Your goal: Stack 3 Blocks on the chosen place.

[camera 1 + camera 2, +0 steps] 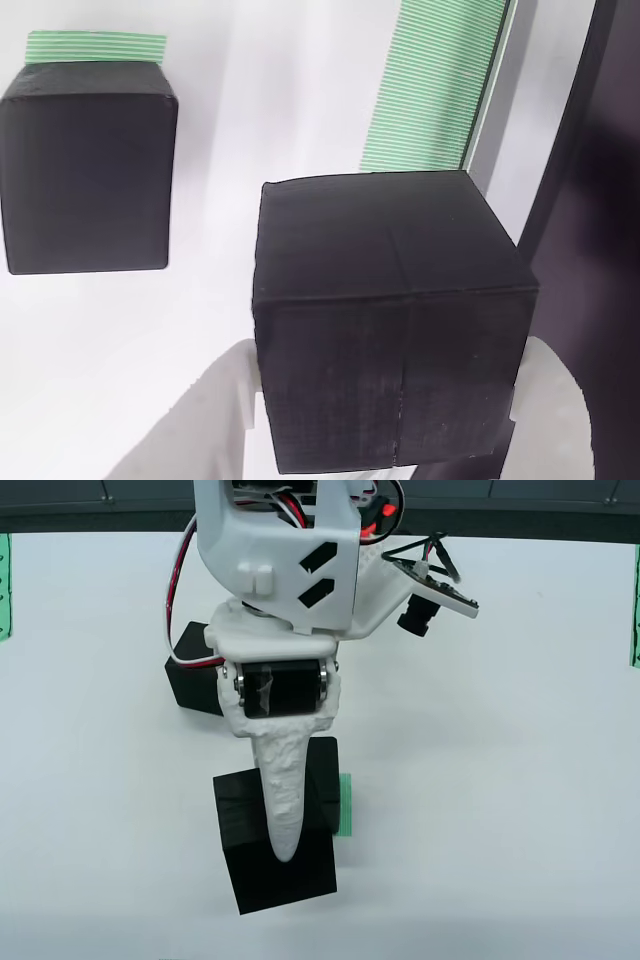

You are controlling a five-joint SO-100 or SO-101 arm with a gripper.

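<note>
A black block (390, 320) sits between the two white fingers (215, 420) of the hand (390, 440) in the hand-mounted view, one finger against its left face and the other against its right face, so the hand is gripping it. In the front view the same held block (275, 865) hangs tilted at 6 o'clock from the arm, with one rough white finger (285, 800) running down its front face.

At 10 o'clock from the held block in the hand-mounted view, a second block (88, 180) stands on the white counter (270, 90), covering most of a square patch of green and white stripes (95, 46); only a strip of the patch shows past its far edge. In the front view this second block (322, 780) is just behind the held one, at about 1 o'clock from it, and the green patch (346, 805) peeks out at its right side.

A third block (195, 675) lies on the counter (520, 780) at 11 o'clock from the held one in the front view, partly hidden by the white arm (275, 560).

At 12 o'clock from the held block in the hand-mounted view, a long green-striped band (435, 85) runs up the counter.
</note>
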